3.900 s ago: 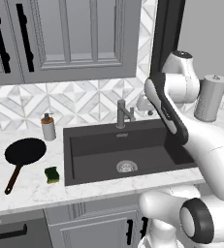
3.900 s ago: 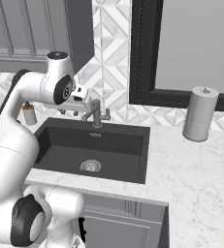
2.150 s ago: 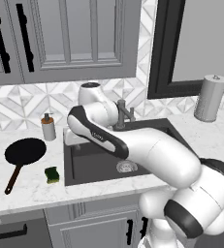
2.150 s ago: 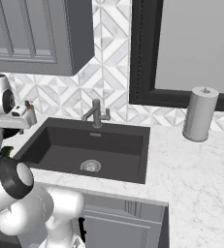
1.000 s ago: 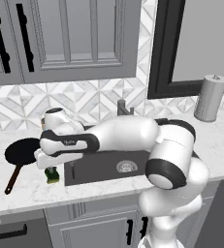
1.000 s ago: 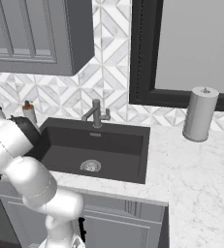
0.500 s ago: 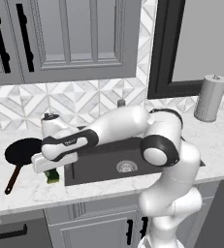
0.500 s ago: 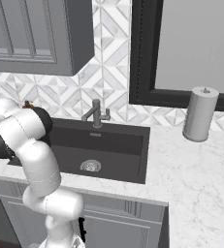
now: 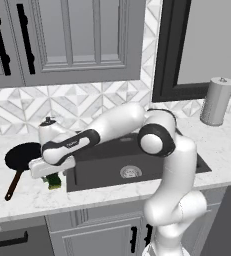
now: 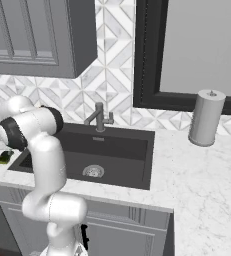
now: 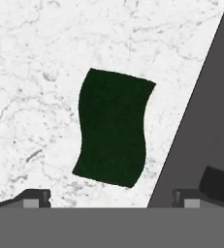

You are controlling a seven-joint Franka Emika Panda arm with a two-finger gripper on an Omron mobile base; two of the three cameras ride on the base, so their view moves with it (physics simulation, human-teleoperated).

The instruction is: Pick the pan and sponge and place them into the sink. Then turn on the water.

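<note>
Sponge pickup in hand. End effector [image 11: 111,196] hangs over sponge [image 11: 113,127], jaws wide apart, holding nothing. Sponge lies flat on table [image 11: 31,72] just beside sink [image 9: 137,161] edge (pan [image 9: 23,156] waits nearby). Next, probably: straight descent, fingers straddling sponge, then squeeze.
</note>
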